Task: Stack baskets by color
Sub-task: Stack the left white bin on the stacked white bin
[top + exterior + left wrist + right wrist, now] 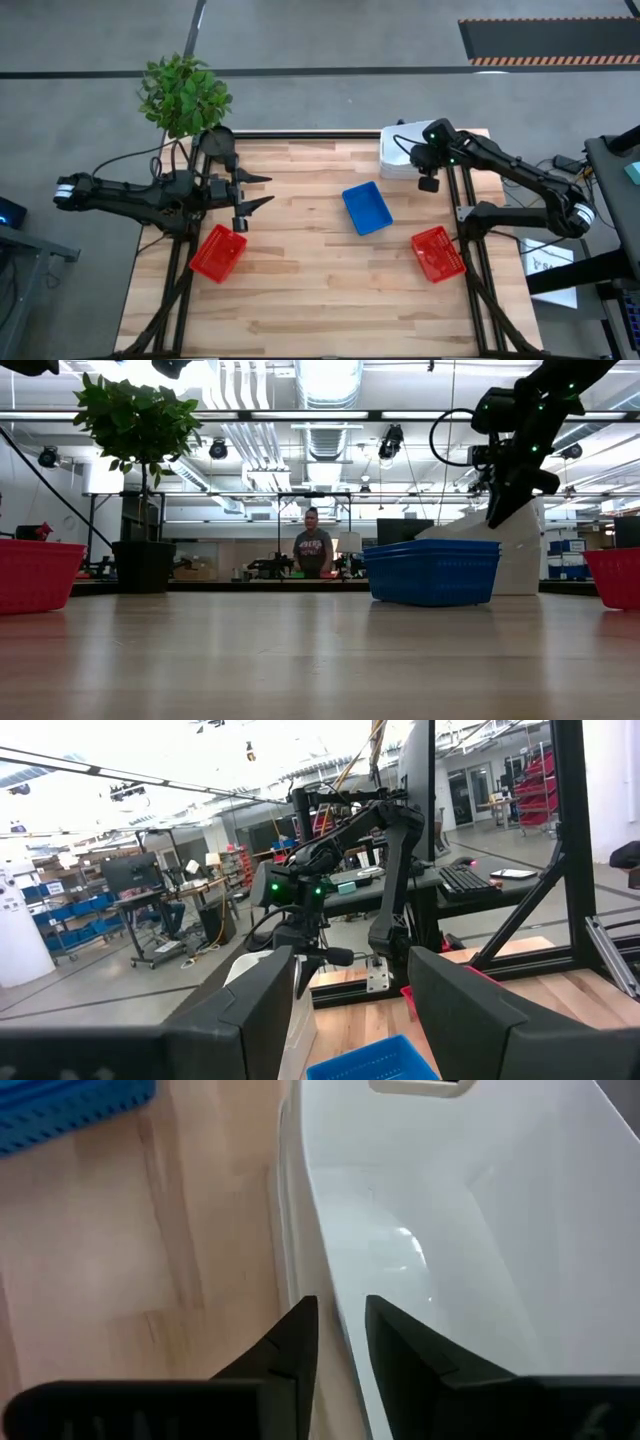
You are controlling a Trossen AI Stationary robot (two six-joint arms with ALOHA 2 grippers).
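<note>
Sitting at about one o'clock on the pale wooden table point(300, 290), at its far right corner, is the white plastic basket with rounded corners point(400, 152). The right gripper point(428, 184) hangs just over that basket's near rim. In the right wrist view, its two dark fingers point(285, 1350) stand a little apart, one on each side of the thin white wall point(330, 1280). They are only slightly open, and I cannot tell if they squeeze the wall or just sit around it.

Only the right wrist view shows that wall between the fingers. The high view shows only the gripper above the rim. The low view shows the white basket standing behind the blue plastic basket point(432, 572), and thin lines on its side suggest a stack.

The blue basket lies tilted near the table's middle, toward three o'clock. One red plastic basket point(218, 252) lies near eight o'clock, another red basket point(438, 253) near four o'clock.

The left gripper point(262, 190) waits at ten o'clock with its fingers partly open and nothing in them. A green leafy plant point(183, 95) stands at eleven o'clock.
</note>
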